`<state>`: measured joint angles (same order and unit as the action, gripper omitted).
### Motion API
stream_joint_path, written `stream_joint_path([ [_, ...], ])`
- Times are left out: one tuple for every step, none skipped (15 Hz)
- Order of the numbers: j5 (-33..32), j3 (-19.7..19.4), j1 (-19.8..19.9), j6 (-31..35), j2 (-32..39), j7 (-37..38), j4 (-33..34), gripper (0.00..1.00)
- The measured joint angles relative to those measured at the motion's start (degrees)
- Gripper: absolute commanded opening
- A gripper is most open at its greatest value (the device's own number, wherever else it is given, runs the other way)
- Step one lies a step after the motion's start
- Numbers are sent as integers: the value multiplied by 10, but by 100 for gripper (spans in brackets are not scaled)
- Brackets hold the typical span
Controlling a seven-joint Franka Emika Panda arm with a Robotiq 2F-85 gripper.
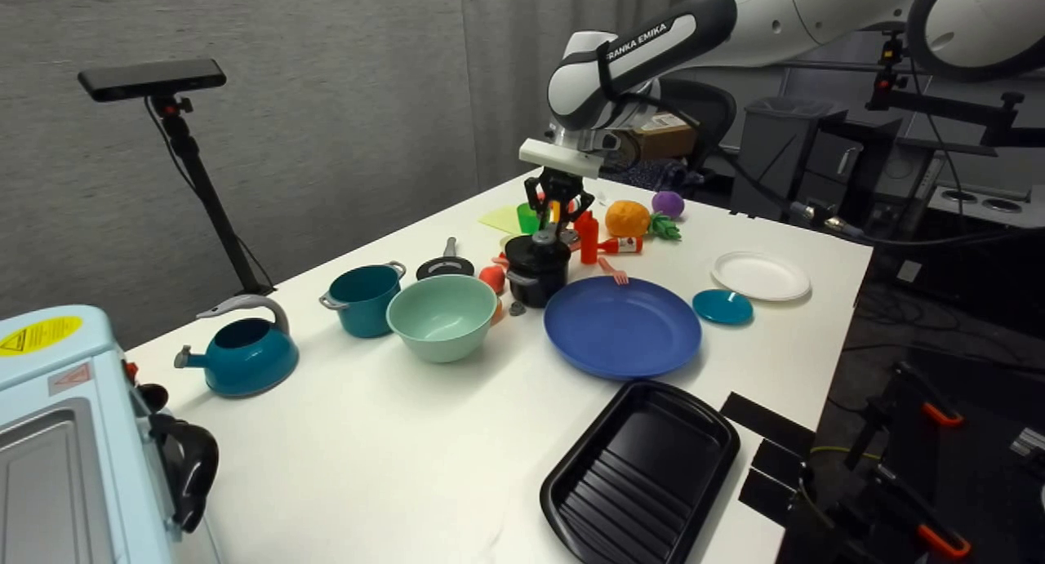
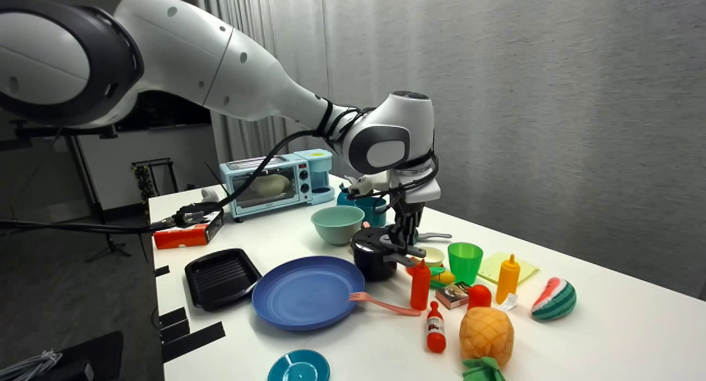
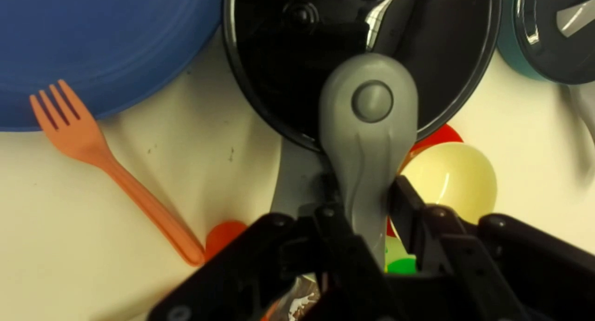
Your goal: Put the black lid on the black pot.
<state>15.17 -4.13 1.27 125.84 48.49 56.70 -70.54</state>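
Observation:
The black pot [image 1: 544, 290] stands beside the blue plate, and it also shows in an exterior view [image 2: 373, 266]. A black disc, which looks like the black lid [image 1: 529, 252], covers the pot's top; in the wrist view [image 3: 279, 75] it is glossy, with a grey handle at its edge. I cannot tell whether it rests fully on the rim. My gripper [image 3: 365, 191] has a finger against each side of that grey handle. In both exterior views, my gripper [image 1: 555, 225] [image 2: 406, 242] points down just beyond the pot's edge. The pot's inside is hidden.
A blue plate [image 1: 622, 327], an orange-pink fork [image 3: 132, 186] and a red bottle [image 2: 420, 286] are close by. A green bowl [image 1: 442, 315], teal pot [image 1: 367, 299] and pale yellow bowl [image 3: 453, 181] stand around the pot. A grill pan [image 1: 649, 466] lies farther off.

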Motion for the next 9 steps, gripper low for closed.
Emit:
stream_joint_path([
  [0, 0, 0, -8, 3, 0, 8, 8],
  [-1, 0, 0, -17, 5, 0, 14, 8],
  [-1, 0, -1, -23, 6, 0, 19, 8],
  [-1, 0, -2, -27, 6, 0, 22, 8],
  [-1, 0, -2, -33, 7, 0, 24, 8],
  [-2, 0, -2, -39, 8, 0, 27, 8],
  [-2, 0, -2, -43, 8, 0, 28, 8],
  [-3, -1, -2, -44, 9, 0, 29, 8],
  [-5, -2, -2, -45, 10, 0, 30, 8],
])
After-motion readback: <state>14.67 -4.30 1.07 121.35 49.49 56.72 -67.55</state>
